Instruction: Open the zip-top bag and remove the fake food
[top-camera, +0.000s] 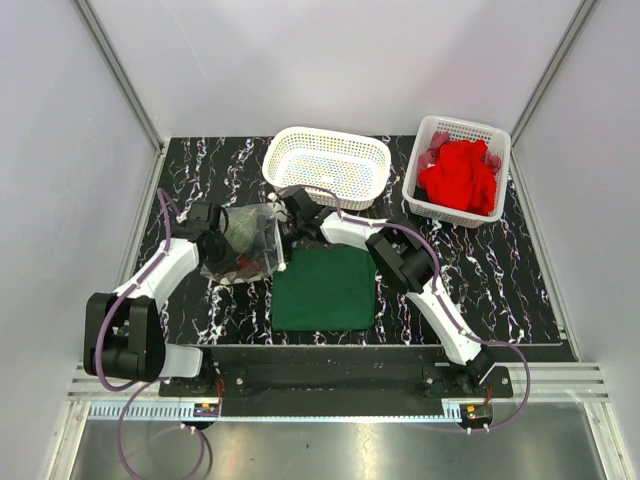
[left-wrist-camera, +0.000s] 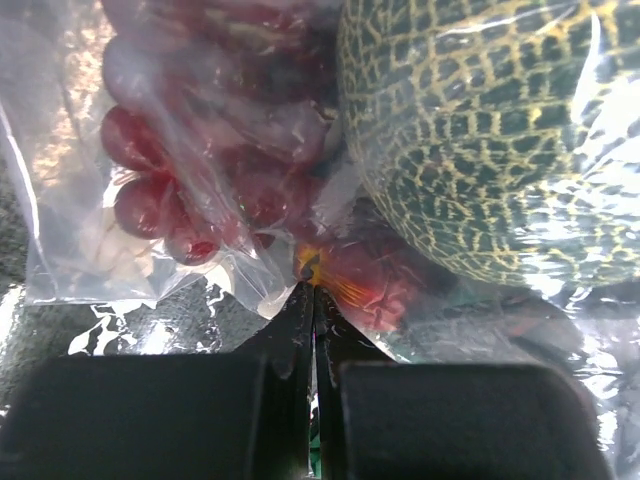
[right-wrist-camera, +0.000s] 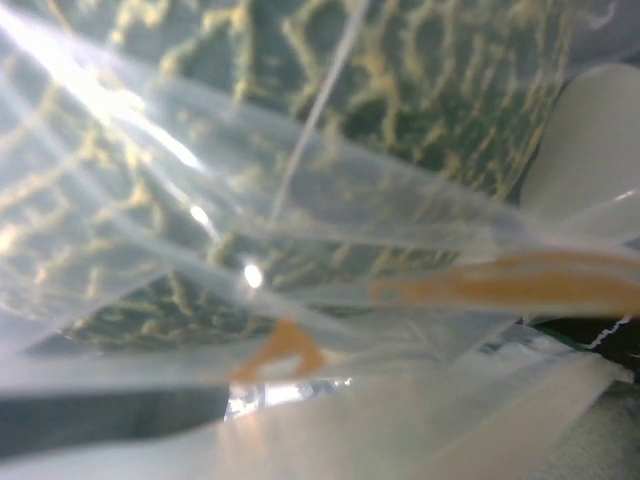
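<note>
The zip-top bag is sitting between the two arms on the left half of the black marbled table, just beside the left edge of the green cloth. We cannot tell whether it is resting on the surface or hanging just above it. The fake food is showing through the clear film: a mottled green ball is filling the upper right of the left wrist view, and the red berry clusters are bunching at the upper left.

The left gripper is meeting the bag from the left, its dark fingers pressing flat against each other and pinching a fold of the plastic at their tips. A small orange bit is lying inside the bag right above that pinch.

The right gripper is reaching the bag's right side from over the cloth. In its wrist view we are seeing only crinkled film with the netted green ball behind it. Its fingers are not showing, so we cannot tell how wide it is standing or whether it is holding anything.

At the back of the table a white basket is standing, and a second basket is holding a red cloth.
</note>
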